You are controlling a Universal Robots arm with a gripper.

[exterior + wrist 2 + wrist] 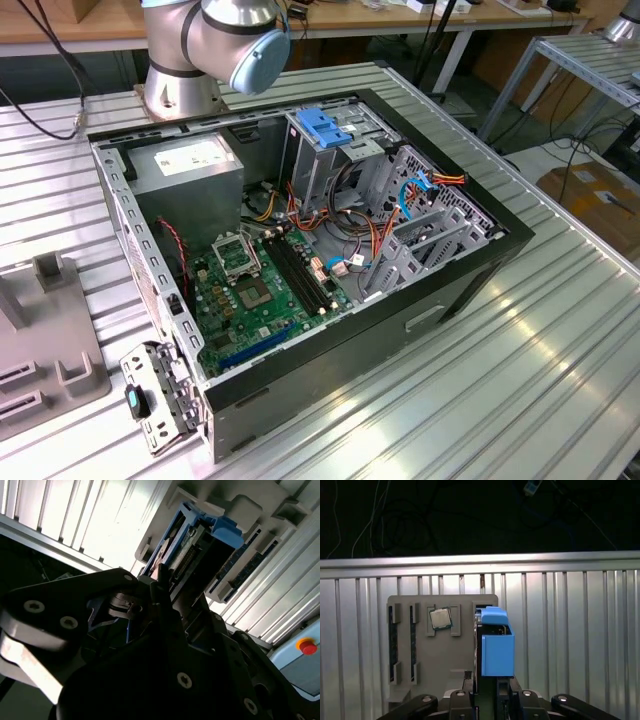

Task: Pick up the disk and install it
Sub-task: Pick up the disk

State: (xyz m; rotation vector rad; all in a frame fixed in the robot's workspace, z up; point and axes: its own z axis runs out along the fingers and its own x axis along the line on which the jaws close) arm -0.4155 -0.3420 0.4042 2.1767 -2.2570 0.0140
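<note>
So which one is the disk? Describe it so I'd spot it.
In the first wrist view, find the grey holder tray on the ribbed metal table. The disk hangs in the gripper above one side of that tray, near a small square silver chip. Unlike its neighbours, it carries bright blue plastic.

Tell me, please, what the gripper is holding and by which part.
The gripper appears shut on the disk, clamping the blue-railed edge nearest it across the disk's thickness.
</note>
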